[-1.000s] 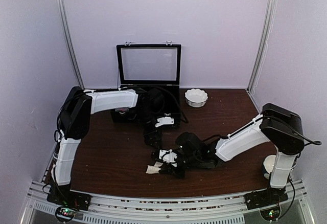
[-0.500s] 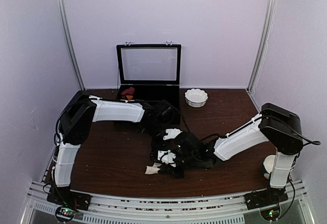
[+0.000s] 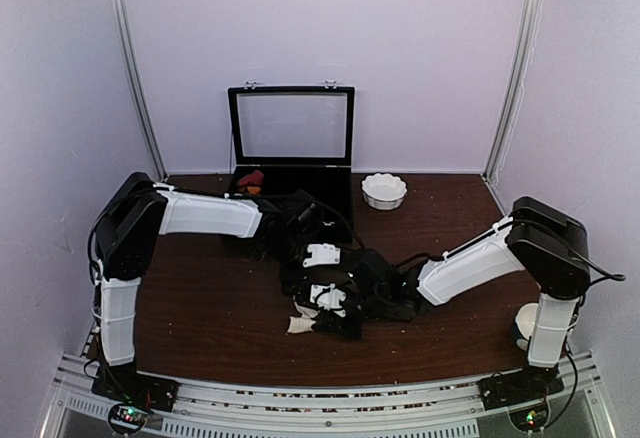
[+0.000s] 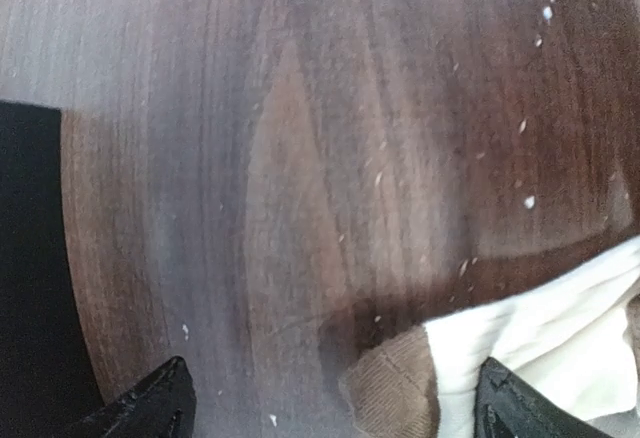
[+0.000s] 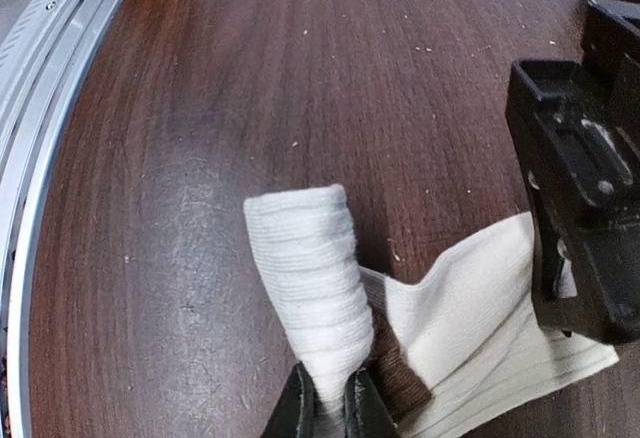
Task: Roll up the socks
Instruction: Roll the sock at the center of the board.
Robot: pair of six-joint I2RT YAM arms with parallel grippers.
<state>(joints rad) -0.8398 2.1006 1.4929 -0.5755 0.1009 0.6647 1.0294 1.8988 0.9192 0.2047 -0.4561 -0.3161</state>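
Now left claw (image 4: pixel 330 413) nearer, just beside the socks (image 5: pixel 305 278).

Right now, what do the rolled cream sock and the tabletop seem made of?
Sock roll: soft knit fabric, possibly a cotton blend, matte cream; fine ribbing runs across it. Tabletop: dark brown wood or wood-look laminate, I cannot tell which, with a semi-gloss finish; grain streaks and a soft patch of glare show.

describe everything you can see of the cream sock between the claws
The cream ribbed fabric sock lies on the dark wooden table. One end is rolled into a tilted tube, pinched at its base by the shut right claw. A brown patch shows beside the roll; the rest spreads flat and creased under the open left claw.
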